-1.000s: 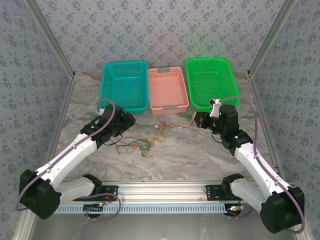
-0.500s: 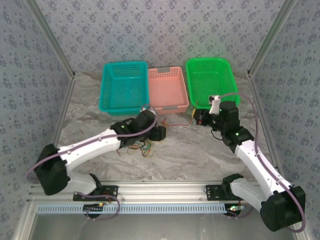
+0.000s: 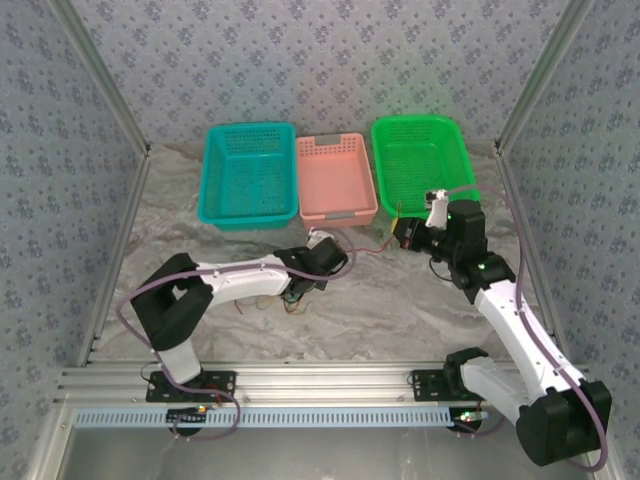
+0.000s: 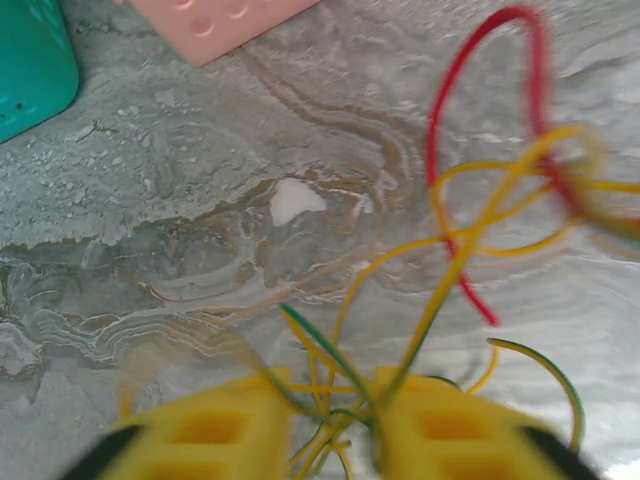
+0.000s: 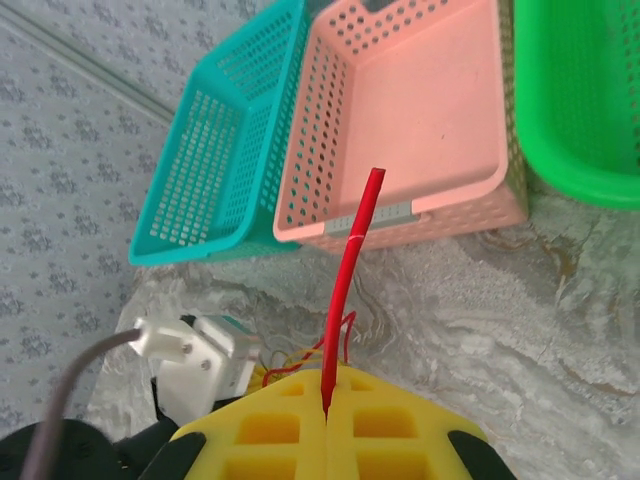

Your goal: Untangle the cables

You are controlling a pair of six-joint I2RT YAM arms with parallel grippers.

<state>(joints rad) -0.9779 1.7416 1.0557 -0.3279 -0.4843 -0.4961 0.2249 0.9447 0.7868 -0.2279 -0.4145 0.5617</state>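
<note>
Two grips noted. My left gripper pinched yellow-green strands of the cables, tangled on the table near the pink basket; right gripper clamped a red cable.

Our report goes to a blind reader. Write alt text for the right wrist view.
The right gripper, yellow-fingered, is shut on a red cable that sticks up from between its fingers toward the pink basket. A teal basket sits left of the pink one and a green basket right, all on a marbled grey table.
</note>
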